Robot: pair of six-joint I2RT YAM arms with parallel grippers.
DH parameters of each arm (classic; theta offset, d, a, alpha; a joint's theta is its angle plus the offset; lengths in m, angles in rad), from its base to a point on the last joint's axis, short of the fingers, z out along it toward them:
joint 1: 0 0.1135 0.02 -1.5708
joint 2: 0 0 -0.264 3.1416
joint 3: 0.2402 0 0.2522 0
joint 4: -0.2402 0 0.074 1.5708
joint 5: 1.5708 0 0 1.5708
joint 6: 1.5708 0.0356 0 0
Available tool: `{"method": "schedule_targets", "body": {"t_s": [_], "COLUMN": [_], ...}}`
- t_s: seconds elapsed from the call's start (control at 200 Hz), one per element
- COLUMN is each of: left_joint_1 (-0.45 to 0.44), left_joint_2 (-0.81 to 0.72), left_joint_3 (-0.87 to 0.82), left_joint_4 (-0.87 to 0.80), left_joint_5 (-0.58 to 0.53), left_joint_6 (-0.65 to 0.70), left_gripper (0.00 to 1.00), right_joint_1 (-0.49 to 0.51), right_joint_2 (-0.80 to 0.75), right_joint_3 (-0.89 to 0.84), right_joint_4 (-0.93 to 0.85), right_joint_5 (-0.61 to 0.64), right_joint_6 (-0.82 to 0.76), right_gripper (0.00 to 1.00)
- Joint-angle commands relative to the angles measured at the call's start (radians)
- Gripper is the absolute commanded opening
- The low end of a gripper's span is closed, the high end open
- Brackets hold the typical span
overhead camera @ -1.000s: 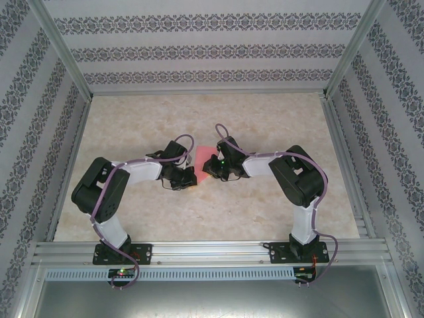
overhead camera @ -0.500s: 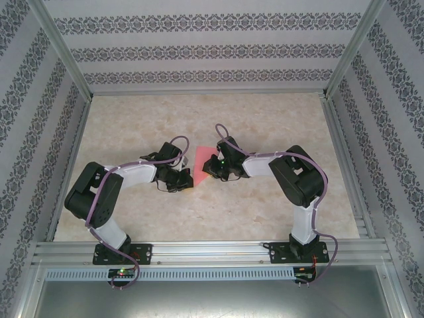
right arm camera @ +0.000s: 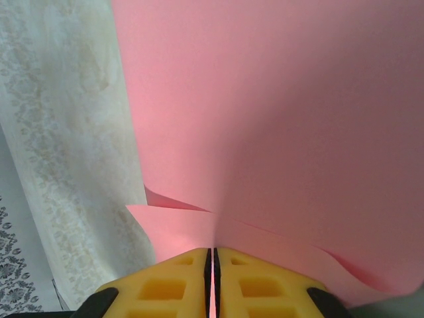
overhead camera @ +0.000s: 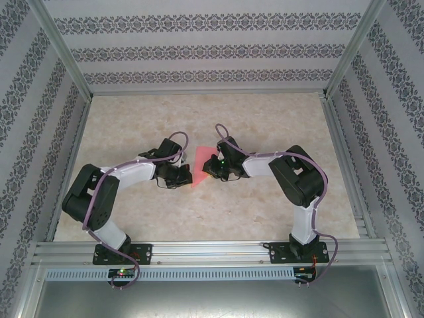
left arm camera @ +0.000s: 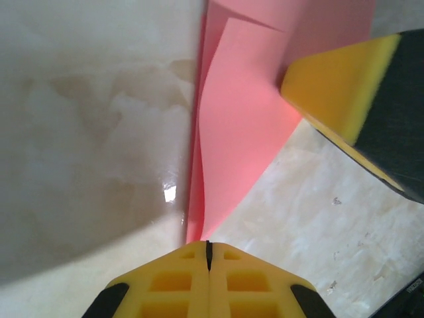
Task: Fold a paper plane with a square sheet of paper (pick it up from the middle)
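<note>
Top external view: both arms reach in from the near edge and meet mid-table (overhead camera: 265,119). The left gripper (left arm camera: 209,244) has its jaws pressed together, and the pointed end of the pink paper (overhead camera: 199,165) comes right up to its tips. Can't tell if it's actually caught. Just past that, the right gripper (right arm camera: 212,252) is still slightly open around the paper's edge, with pink showing in the seam between its pads. The paper's folded over with a loose flap lifting, and sits between the two grippers.
</note>
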Motion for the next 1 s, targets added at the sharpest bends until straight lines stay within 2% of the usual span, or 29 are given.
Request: {"method": "schedule_targets", "body": {"t_s": [0.0,0.095,0.28,0.59,0.819,0.999], "left_joint_1": [0.006,0.004,-0.004,-0.003,-0.003,-0.005], "left_joint_2": [-0.026,0.01,0.089,0.144,0.134,0.138], "left_joint_3": [0.008,0.014,0.035,0.026,0.004,-0.002], "left_joint_4": [0.028,0.093,0.099,0.007,-0.022,-0.011], "left_joint_5": [0.038,0.091,0.094,0.021,-0.024,-0.016], "left_joint_6": [0.015,-0.011,-0.015,0.018,0.027,0.025], "left_gripper": [0.06,0.05,0.02,0.01,0.0,0.0], "right_joint_1": [0.012,0.012,0.01,0.007,-0.022,0.027], "right_joint_2": [0.057,0.052,0.049,0.031,-0.054,-0.092], "right_joint_3": [-0.029,-0.031,-0.031,-0.017,0.02,-0.021], "right_joint_4": [-0.104,-0.105,-0.106,-0.095,-0.07,-0.014], "right_joint_5": [0.073,0.075,0.076,0.053,0.003,0.008], "right_joint_6": [-0.003,-0.002,-0.002,-0.025,-0.172,-0.2], "right_gripper": [0.14,0.14,0.14,0.14,0.15,0.12]}}
